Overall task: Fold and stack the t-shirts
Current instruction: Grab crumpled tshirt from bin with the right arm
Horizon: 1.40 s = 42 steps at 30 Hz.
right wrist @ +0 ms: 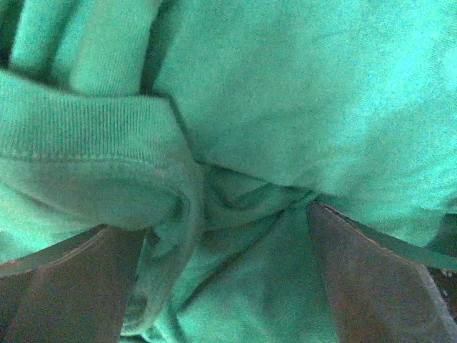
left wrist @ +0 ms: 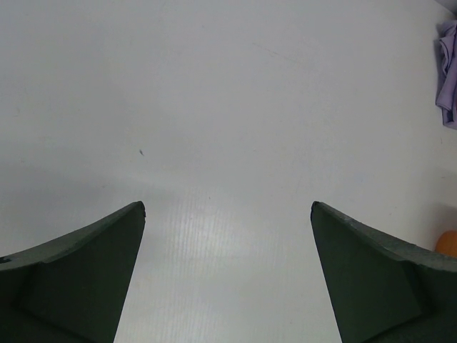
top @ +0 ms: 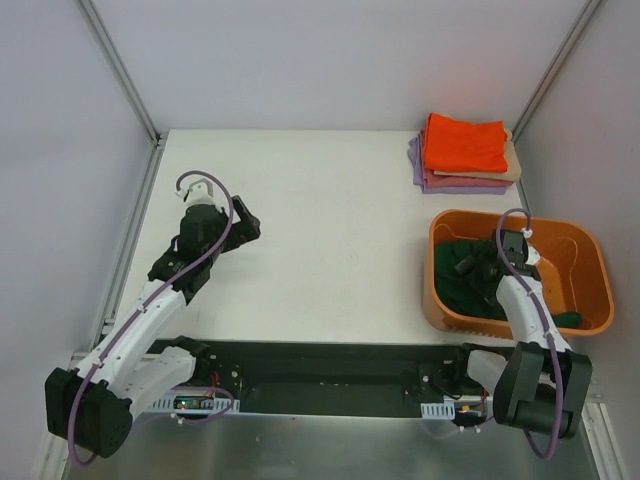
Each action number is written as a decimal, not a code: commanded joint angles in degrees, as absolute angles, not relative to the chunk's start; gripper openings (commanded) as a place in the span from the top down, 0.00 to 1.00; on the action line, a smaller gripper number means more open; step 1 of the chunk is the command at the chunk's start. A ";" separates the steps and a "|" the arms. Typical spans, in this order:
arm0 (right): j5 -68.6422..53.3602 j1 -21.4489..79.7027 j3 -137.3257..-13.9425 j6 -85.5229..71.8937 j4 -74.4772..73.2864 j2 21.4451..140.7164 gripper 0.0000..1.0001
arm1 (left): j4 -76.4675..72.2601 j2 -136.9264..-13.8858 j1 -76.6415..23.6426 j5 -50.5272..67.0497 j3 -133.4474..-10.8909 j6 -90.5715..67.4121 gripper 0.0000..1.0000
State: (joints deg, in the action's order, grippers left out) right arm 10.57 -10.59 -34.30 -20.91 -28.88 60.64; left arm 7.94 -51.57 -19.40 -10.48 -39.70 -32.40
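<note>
Top external view: the right arm is reaching forward from its base and bending down into the orange basket at the right edge of the desk, where the green shirt is lying crumpled. The right fingers are standing spread wide and pressing into the cloth, with a ribbed hem and loose folds bunching between them but nothing pinched. The left arm is stretching forward over the left half of the desk, its wrist angling toward the far right. The left fingers are hanging fully apart well above the surface, holding nothing. At the far right corner, the orange shirt is sitting folded on top of the tan shirt and the lavender shirt, well apart from both arms.
</note>
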 commanded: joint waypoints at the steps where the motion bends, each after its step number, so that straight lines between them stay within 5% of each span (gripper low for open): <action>1: 7.30 -11.16 -31.82 -23.73 -23.13 63.54 0.05 | 5.98 -52.47 -18.98 -8.62 -40.52 -31.46 0.01; 3: 6.33 -11.16 -31.64 -22.16 -21.36 64.25 0.18 | 5.89 -52.38 -18.98 -8.35 -40.52 -31.73 0.01; 8: 5.79 -11.16 -32.52 -19.60 -22.49 60.04 0.74 | 5.89 -51.86 -18.98 -8.26 -39.90 -31.64 0.01; 12: 9.22 -11.16 -31.82 -18.64 -23.73 49.69 0.97 | 5.80 -51.33 -18.98 -8.79 -39.81 -31.38 0.01; 19: 7.92 -11.16 -39.18 -12.84 -23.47 31.92 0.99 | 5.89 -51.42 -18.98 -7.65 -40.17 -31.38 0.01; 24: 0.81 -11.16 -49.37 -11.34 -23.55 30.93 0.99 | 5.89 -50.19 -18.98 -7.47 -39.46 -31.64 0.01; 34: -21.95 -9.15 -71.26 -18.63 -14.25 44.98 0.99 | 5.89 -47.03 -18.99 -6.94 -38.76 -31.55 0.01; 42: -12.22 19.05 -97.44 -9.06 -22.50 66.86 0.99 | 7.47 -42.72 -18.99 -8.87 -37.88 -31.47 0.01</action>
State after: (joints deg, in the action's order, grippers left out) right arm -13.32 8.29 -85.78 -13.89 -23.70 59.51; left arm 7.73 -46.39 -19.40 -7.64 -38.46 -32.36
